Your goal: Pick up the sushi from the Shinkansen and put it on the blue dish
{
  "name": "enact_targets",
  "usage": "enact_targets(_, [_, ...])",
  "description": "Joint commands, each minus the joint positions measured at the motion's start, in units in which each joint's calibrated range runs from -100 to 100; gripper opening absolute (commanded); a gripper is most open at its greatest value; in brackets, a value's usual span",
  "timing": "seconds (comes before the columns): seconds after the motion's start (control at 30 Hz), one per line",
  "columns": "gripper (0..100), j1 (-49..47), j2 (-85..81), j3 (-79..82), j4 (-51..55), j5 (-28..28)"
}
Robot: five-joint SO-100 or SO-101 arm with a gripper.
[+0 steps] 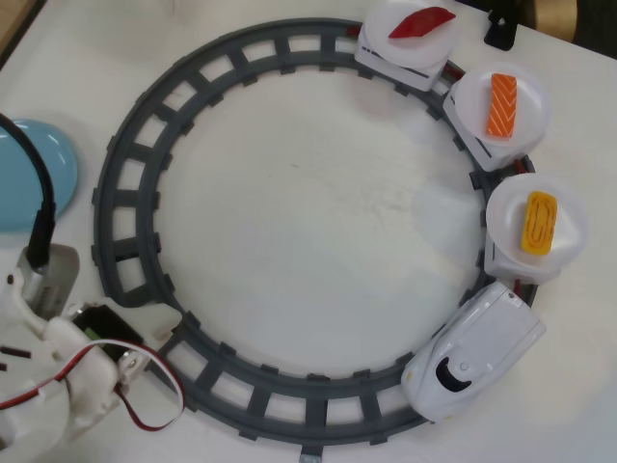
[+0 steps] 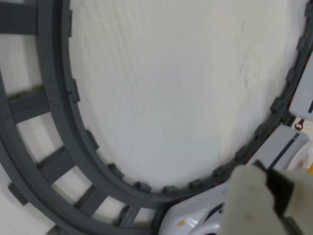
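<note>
In the overhead view the yellow egg sushi [image 1: 539,222] lies on the white plate [image 1: 571,204] of the first car behind the white Shinkansen [image 1: 474,349], at the right of the track ring. The blue dish [image 1: 24,178] sits at the left edge, partly crossed by a black cable. My arm [image 1: 48,386] is folded at the lower left, far from the train and outside the ring. In the wrist view one white finger [image 2: 252,200] shows at the bottom right over the Shinkansen's nose [image 2: 195,220]. The jaws' gap is not visible.
The grey track ring [image 1: 125,193] fills the table; it also shows in the wrist view [image 2: 49,98]. Two more plate cars carry an orange striped salmon piece [image 1: 502,104] and a dark red piece [image 1: 421,21]. A black object [image 1: 499,31] stands at the top right.
</note>
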Motion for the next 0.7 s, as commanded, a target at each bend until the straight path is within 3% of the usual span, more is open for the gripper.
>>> enact_targets(0.0, [3, 0.27, -0.45, -1.28, -0.39, 0.16])
enact_targets(0.37, [3, 0.45, -0.45, 1.79, -1.07, 1.89])
enact_targets(0.67, [4, 3.62, -0.45, 1.70, -0.47, 7.01])
